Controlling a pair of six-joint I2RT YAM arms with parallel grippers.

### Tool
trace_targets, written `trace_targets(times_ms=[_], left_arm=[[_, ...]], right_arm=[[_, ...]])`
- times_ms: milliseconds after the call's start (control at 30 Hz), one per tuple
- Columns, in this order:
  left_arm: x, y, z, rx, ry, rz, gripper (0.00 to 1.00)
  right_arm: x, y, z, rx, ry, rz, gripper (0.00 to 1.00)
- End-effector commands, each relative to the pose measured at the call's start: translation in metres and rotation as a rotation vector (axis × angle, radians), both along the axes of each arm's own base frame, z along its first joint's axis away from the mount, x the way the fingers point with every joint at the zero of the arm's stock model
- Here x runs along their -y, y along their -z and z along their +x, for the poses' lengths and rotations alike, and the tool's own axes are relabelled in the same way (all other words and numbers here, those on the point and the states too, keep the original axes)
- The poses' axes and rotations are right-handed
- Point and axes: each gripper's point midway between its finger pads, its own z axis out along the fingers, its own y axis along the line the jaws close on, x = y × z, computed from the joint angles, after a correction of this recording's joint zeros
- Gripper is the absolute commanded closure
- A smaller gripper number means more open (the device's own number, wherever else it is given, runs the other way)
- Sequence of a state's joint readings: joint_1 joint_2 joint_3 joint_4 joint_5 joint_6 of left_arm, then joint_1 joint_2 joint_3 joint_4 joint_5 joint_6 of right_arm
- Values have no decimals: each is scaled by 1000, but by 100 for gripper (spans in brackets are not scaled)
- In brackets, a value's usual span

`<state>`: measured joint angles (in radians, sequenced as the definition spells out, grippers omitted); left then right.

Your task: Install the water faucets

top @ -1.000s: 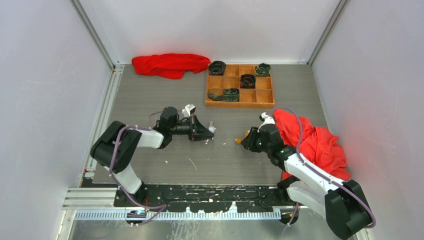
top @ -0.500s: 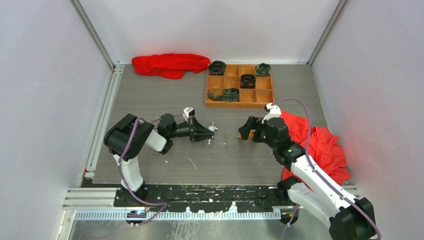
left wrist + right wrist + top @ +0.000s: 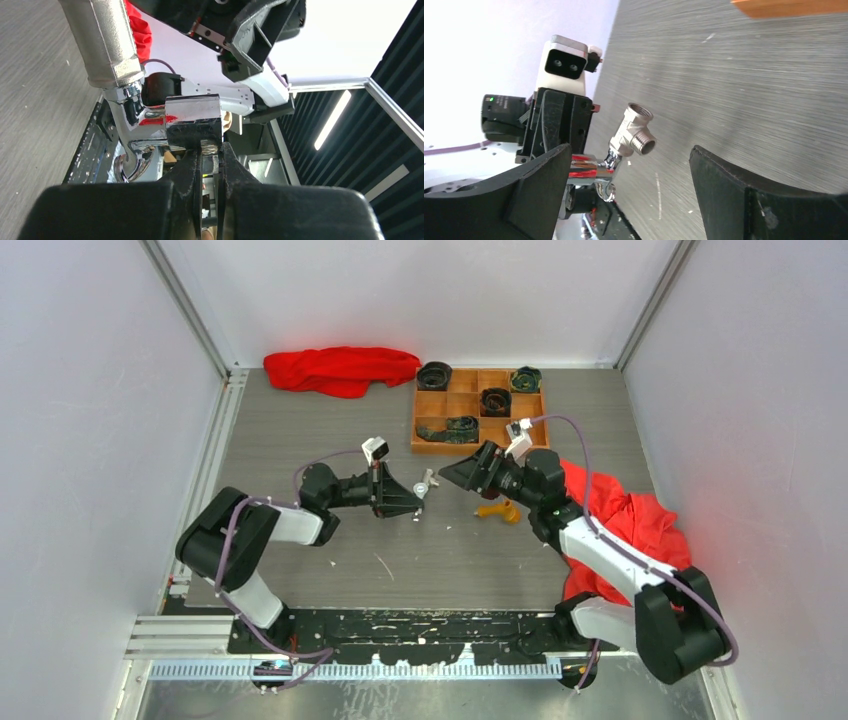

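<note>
My left gripper (image 3: 416, 496) is shut on the handle of the shiny silver water faucet (image 3: 426, 483) and holds it well above the table's middle. The left wrist view shows that faucet (image 3: 150, 120) clamped between the black fingers of the left gripper (image 3: 210, 150). My right gripper (image 3: 456, 476) stands open just to the right of it, facing it. In the right wrist view the silver faucet (image 3: 634, 132) shows between the wide-apart fingers of the right gripper (image 3: 630, 149), touching neither. The orange-yellow water faucet (image 3: 498, 510) lies loose on the table under the right wrist.
A wooden compartment tray (image 3: 480, 449) with several dark rolled items stands at the back right. One red cloth (image 3: 340, 370) lies at the back left. Another red cloth (image 3: 630, 525) is heaped on the right beside the right arm.
My right gripper opened and let the orange-yellow faucet drop to the table, then swung up and left toward the silver faucet. The left gripper kept its hold and shifted slightly.
</note>
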<state>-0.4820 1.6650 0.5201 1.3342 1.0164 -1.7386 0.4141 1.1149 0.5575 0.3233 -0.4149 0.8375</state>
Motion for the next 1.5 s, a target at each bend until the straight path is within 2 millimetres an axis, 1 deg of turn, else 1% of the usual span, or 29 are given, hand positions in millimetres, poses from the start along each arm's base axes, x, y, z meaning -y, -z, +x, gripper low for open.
trace_targets(times_ms=[0, 133, 233, 300, 400, 533, 733, 933, 1000, 1133, 1400, 1467], left_arm=[[-5, -42, -11, 187, 41, -83, 100], [-6, -49, -14, 196, 58, -89, 100], [-6, -52, -15, 207, 61, -94, 100], [-6, -54, -15, 210, 60, -96, 100], [-7, -55, -17, 215, 62, -98, 100], [-8, -57, -18, 225, 66, -100, 100], [-7, -59, -18, 233, 69, -103, 100], [-7, -62, -20, 240, 77, -107, 100], [-7, -64, -21, 243, 79, -109, 100], [-8, -65, -26, 251, 99, -107, 100], [-6, -61, -30, 247, 121, -101, 100], [-6, -61, -32, 251, 128, -101, 100]], right_arm=[[-23, -41, -9, 67, -141, 221, 8], [-33, -34, -16, 17, -223, 300, 8], [-37, -30, -18, -20, -247, 354, 8], [-39, -30, -18, -29, -263, 381, 11], [-40, -32, -19, -34, -283, 413, 20], [-44, -35, -21, -31, -325, 434, 29], [-47, -28, -21, -47, -348, 428, 38], [-49, -12, -15, -68, -342, 410, 40], [-50, -11, -14, -70, -346, 424, 41], [-52, -19, -16, -59, -384, 474, 41], [-54, -17, -17, -70, -412, 490, 36], [-54, -19, -17, -67, -412, 500, 42]])
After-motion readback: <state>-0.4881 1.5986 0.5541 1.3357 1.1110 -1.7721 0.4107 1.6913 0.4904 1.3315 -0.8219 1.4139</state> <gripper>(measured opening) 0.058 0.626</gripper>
